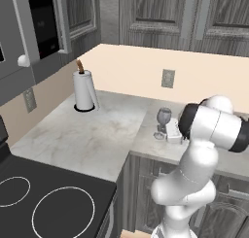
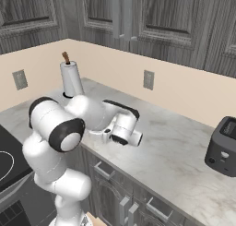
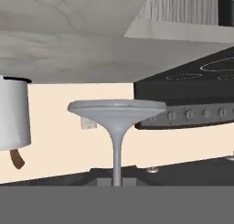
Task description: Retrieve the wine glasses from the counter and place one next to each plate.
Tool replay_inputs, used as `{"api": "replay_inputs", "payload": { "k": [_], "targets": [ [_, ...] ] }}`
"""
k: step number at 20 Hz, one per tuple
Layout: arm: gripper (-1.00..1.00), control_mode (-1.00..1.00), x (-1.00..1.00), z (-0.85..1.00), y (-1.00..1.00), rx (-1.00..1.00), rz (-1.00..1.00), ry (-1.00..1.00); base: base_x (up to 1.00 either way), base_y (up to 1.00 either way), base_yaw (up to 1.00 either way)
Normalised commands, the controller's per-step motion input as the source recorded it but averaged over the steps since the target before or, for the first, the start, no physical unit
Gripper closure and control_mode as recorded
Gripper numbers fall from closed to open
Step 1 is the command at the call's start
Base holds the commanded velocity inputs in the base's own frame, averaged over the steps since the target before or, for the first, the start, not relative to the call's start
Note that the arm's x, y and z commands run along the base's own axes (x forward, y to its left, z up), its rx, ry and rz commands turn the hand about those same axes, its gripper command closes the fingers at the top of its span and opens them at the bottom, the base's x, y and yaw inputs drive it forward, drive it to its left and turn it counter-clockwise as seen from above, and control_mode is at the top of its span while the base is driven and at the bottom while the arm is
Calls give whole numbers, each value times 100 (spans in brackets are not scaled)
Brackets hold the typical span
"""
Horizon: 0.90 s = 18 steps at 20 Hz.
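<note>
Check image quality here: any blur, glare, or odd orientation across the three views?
Left base view: soft, even light, no glare; wine glass small and slightly blurry. Right base view: sharp, toaster cut by the edge. Hand view: upside down, wine glass foot above its stem, paper towel roll hanging.

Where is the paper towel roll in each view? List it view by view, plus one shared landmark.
Left base view: the paper towel roll is upper left, upright near the wall corner.
Right base view: upper left, against the beige wall.
Hand view: left edge, seen upside down.
Shared landmark: the marble counter it stands on.
</note>
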Motion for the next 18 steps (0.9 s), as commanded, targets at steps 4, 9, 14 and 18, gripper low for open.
{"api": "replay_inputs", "payload": {
  "k": [4,9,14,18],
  "targets": [
    [100,-100,-30,97,0,0,0,-4,0,0,0],
    [100,-100,-66,86,0,-1,0,-9,0,0,0],
    [100,-100,-58,37,1,-1,0,-3,0,0,0],
    [100,-100,-60,39,0,0,0,-6,0,0,0]
  ]
}}
